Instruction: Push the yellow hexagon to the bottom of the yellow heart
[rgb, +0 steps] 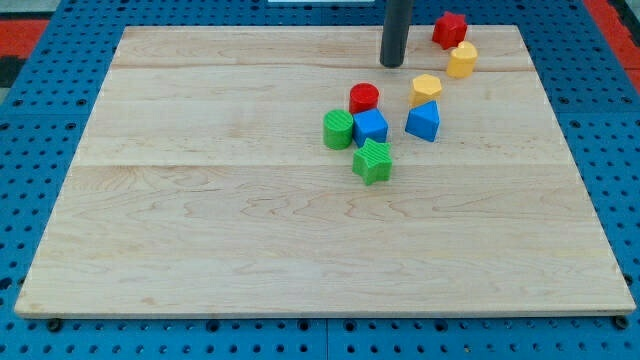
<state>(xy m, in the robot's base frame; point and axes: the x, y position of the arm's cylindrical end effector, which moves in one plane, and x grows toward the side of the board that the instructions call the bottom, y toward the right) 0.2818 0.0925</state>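
Observation:
The yellow hexagon (426, 89) lies on the wooden board toward the view's top right. The yellow heart (462, 59) lies up and to the right of it, a short gap between them. My tip (392, 64) rests on the board to the upper left of the hexagon and left of the heart, touching neither.
A red block (449, 29) sits above the heart. A blue block (423, 121) lies just below the hexagon. A red cylinder (364, 98), a blue cube (370, 127), a green cylinder (338, 129) and a green star-like block (372, 161) cluster left of it. The board's top edge (300, 28) is near.

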